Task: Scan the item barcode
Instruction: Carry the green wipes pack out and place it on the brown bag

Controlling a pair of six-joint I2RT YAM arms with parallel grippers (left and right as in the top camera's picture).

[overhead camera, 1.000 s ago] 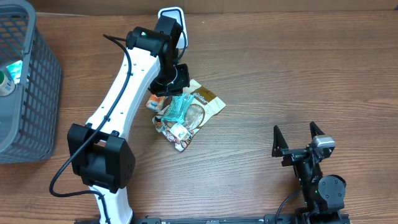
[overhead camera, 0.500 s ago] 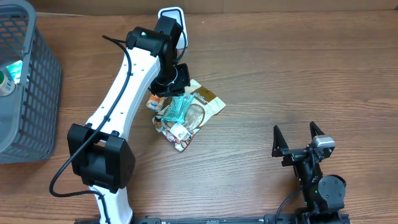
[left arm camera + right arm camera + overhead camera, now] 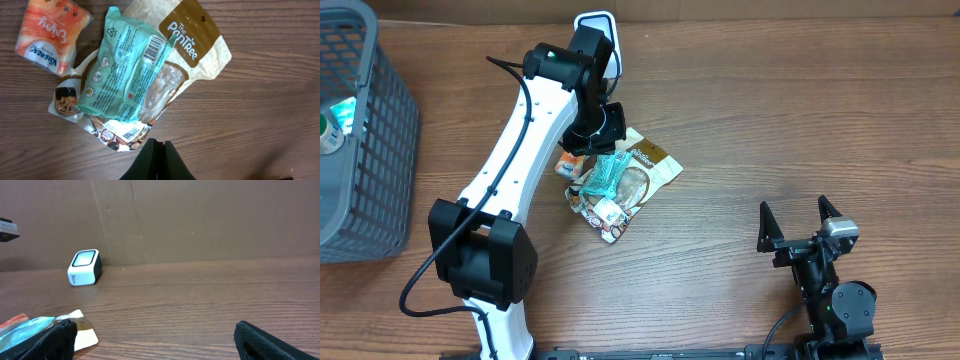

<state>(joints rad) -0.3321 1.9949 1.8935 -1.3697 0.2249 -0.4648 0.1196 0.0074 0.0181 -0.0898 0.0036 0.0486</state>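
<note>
No visible change over the last second: same pose of the left arm in the overhead view, same lie of every packet, same parked right arm. At most a brief twitch of the fingers with no result, so no gain for the task yet.

Left gripper (image 3: pixel 156 150) closed tight, fingers pressed together with nothing between them, hovering over the scanner-side part of the pile. Right gripper (image 3: pixel 793 206) spread wide and empty, well apart from the white scanner (image 3: pixel 595 25), off to the right and close to the robot's base.

Pile of snack packets near the scanner, on its robot side. On top, a teal packet (image 3: pixel 127 75), back face up, barcode (image 3: pixel 154 49) plainly showing near one end. Beneath it, a tan and brown Pantree pouch (image 3: pixel 200 40). Beside it, touching or nearly so, an orange packet (image 3: pixel 50 32). Peeking out at the robot-side edge, the printed end of the same Pantree pouch (image 3: pixel 120 132) with a code of its own. Grey basket (image 3: pixel 380 130) well to the left of the scanner.

Judged from this: still at the picking stage, no item lifted, nothing yet presented to the scanner. Probably needed next: open the fingers, come down on an edge of the teal packet, carry it up to the scanner window with the barcode turned toward it. Main risk: dragging a neighbouring packet along, given the overlap.
</note>
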